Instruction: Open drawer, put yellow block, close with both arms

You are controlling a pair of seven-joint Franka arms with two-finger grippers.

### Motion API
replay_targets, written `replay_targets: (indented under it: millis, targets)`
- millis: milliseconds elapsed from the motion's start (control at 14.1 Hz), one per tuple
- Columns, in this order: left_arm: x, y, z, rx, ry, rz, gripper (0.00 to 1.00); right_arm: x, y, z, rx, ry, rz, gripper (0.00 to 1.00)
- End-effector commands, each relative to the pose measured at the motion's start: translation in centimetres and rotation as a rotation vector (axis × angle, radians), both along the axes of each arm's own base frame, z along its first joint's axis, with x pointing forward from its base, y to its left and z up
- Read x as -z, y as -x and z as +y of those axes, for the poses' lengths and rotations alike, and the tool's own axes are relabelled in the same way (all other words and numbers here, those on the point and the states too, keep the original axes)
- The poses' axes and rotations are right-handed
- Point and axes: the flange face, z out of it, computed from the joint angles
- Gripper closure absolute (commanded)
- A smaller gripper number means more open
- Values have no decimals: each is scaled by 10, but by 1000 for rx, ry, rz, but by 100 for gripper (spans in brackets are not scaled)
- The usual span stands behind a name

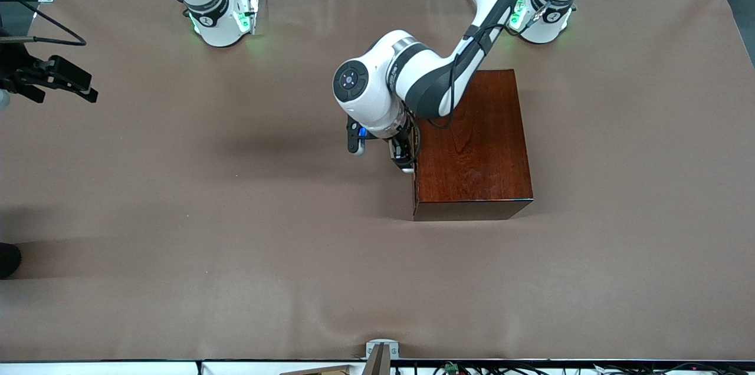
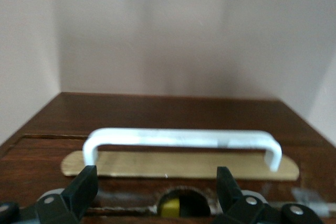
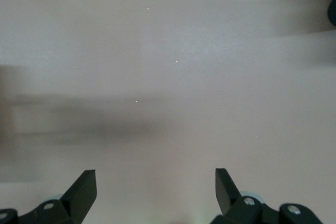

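While the right gripper waits spread wide and empty over bare table, the left gripper stands open just before the drawer face, fingers short of its white handle without touching; the yellow block shows through a hole below.

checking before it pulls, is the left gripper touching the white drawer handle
Apart. In the left wrist view the left gripper is open, and the white handle lies ahead of its fingertips with wood showing between them.

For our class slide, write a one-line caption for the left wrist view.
Left pincer open, facing the white handle of the shut drawer in the dark wooden box.
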Motion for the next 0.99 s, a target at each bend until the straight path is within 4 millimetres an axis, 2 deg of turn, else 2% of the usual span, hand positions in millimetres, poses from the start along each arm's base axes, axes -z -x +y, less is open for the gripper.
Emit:
replay_targets:
  millis: [0, 212, 354, 425, 495, 637, 778, 920]
  targets:
    - [-17, 11, -20, -91, 99, -114, 0, 8, -7, -5, 6, 1, 19, 0]
    - [-29, 19, -37, -260, 174, -178, 0, 13, -10, -5, 6, 1, 22, 0]
    - [-79, 21, -30, -461, 237, -232, 0, 15, -11, -6, 6, 3, 27, 0]
    - [-103, 18, -19, -570, 260, -235, 0, 15, -11, -5, 5, 3, 27, 0]
    - [-125, 11, 4, -655, 236, -234, 0, 15, -11, -2, 0, 3, 27, 0]
    - [-168, -16, 59, -816, 225, -247, 0, 14, -12, -2, -1, 4, 18, 0]
    - [-201, -50, 127, -958, 219, -272, 0, 12, -16, -5, 5, 9, -14, 0]
    - [-228, -81, 209, -1109, 222, -239, 0, 12, -17, -4, 3, 11, -22, 0]
